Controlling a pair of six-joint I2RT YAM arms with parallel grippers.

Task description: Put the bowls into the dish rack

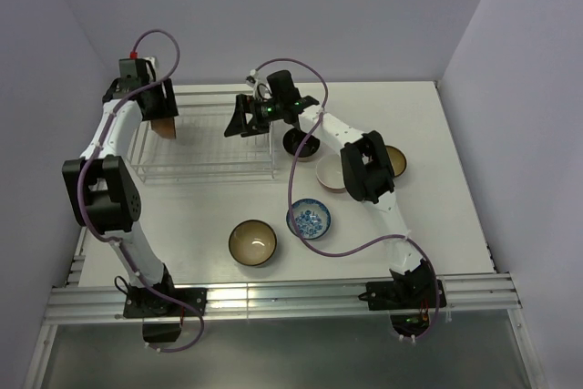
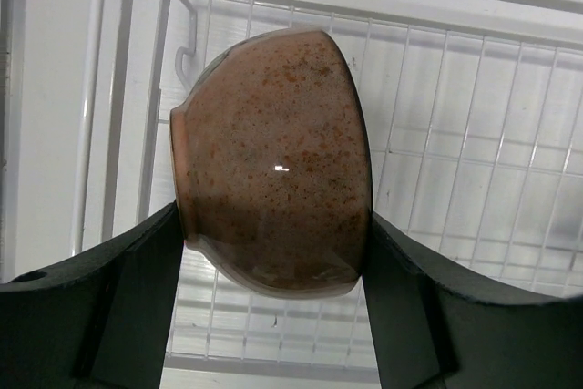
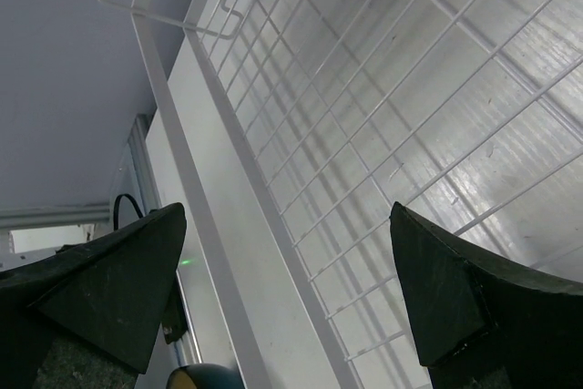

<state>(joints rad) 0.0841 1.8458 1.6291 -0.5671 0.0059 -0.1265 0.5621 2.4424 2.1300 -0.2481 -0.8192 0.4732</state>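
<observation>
Pinched on its side in the left gripper [image 2: 273, 239]: a brown speckled bowl [image 2: 273, 152], round, smooth and shiny, with a small foot ring turned toward the left of the wrist view. Squeezed from both sides by thick black fingers [image 2: 118, 302], closed snug around it. Up at the left end of the dish rack [image 1: 205, 157], in the upper left of the top view. Hard to tell whether touching the wire or just above it.

Behind the bowl, thin white wire in a net of little squares, with low wire sides and a small hook-shaped bend at the corner.

Over the right end of the rack, the right gripper [image 3: 287, 271]: spread wide, nothing between its two dark, rough, wedge-shaped tips. Under it, more wire grid slanting across the frame.

Out on the white table [image 1: 428, 225], right of the rack and below it in the top view:
- a black bowl [image 1: 301, 141] just beside the rack's right end, partly covered by the right arm [image 1: 364, 166]
- a white bowl [image 1: 330, 173] with a reddish edge, tucked against the same arm
- a half-hidden tan bowl [image 1: 398, 159] behind the arm's dark joint
- a blue-and-white bowl [image 1: 311, 219] with a busy pattern inside
- a glossy tan bowl [image 1: 252, 243], tan-brown inside, near the bottom middle

Purple cables [image 1: 159, 38] looping along both arms. A ribbed metal rail [image 1: 273, 298] across the near edge, under the two bases.
</observation>
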